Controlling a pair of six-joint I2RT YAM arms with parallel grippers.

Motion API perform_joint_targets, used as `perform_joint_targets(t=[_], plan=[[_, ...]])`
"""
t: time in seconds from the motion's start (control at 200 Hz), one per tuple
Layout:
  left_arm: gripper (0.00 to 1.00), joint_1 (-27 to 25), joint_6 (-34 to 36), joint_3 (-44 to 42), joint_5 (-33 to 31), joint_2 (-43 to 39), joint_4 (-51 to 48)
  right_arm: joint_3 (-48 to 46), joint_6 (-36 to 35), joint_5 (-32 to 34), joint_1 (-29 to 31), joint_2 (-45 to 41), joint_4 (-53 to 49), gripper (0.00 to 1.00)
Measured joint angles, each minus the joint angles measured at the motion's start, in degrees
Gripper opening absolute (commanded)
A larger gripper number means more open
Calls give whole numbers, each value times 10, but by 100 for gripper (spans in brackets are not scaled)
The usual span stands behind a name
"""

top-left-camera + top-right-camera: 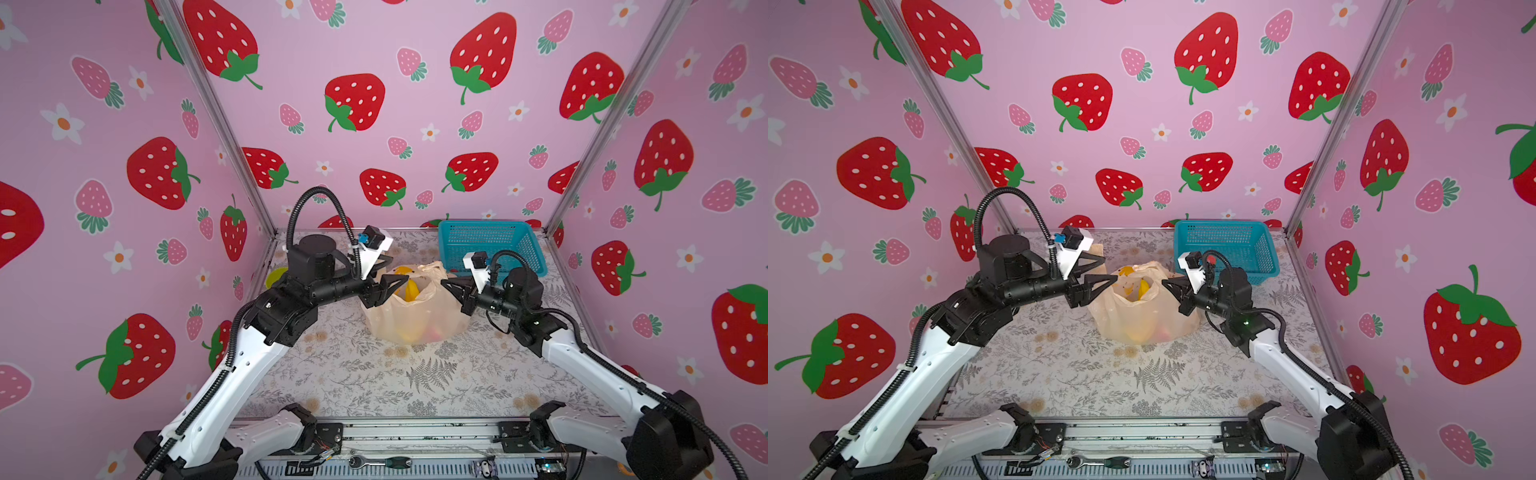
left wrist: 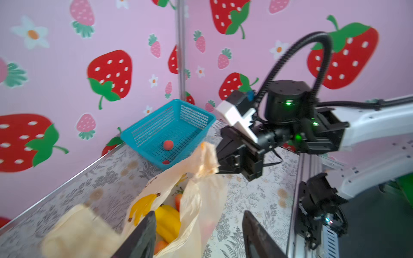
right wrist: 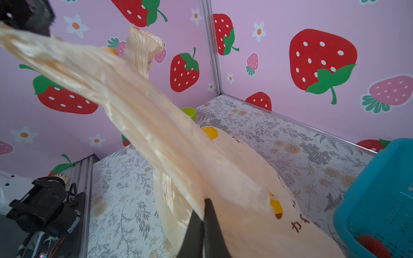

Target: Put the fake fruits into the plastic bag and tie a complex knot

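Right gripper [image 1: 444, 283] clamps the bag [image 1: 415, 324] — left gripper [image 1: 400, 268] gapes beside it; basket [image 1: 490, 241] just behind, bowl [image 1: 275, 277] half-hidden by left arm.

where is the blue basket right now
In both top views the blue basket sits in the table's back right corner, just behind the right gripper and plastic bag.

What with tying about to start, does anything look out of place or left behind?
Yes: small red fruits still lie in the blue basket, outside the plastic bag, while the right gripper is shut on that bag.
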Motion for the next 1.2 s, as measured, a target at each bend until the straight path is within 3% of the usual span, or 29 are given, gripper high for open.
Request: perform_joint_targets(t=[0.12,0.29,0.53,0.685,0.77,0.8,0.96,1.086,1.201], plan=[[65,-57,82,57,-26,43,-39,0,5,-12,-3,0,0,0],[62,-74,165,88,-68,99,-70,-3,6,-18,-3,0,0,0],[25,-80,205,103,-99,159,-82,-5,6,-18,-4,0,0,0],[12,-85,201,103,-108,162,-84,-5,4,-14,-4,0,0,0],[7,-87,179,102,-108,160,-83,-5,-6,0,-3,-1,-6,22],[0,-87,168,102,-108,160,-83,-5,-12,9,-3,-4,-12,30],[0,-90,110,100,-106,153,-79,-19,-66,61,-3,-56,-23,69],[0,-90,62,97,-106,141,-79,-37,-113,78,-3,-102,-7,86],[0,-90,30,96,-105,132,-77,-53,-144,68,-1,-107,35,93]])
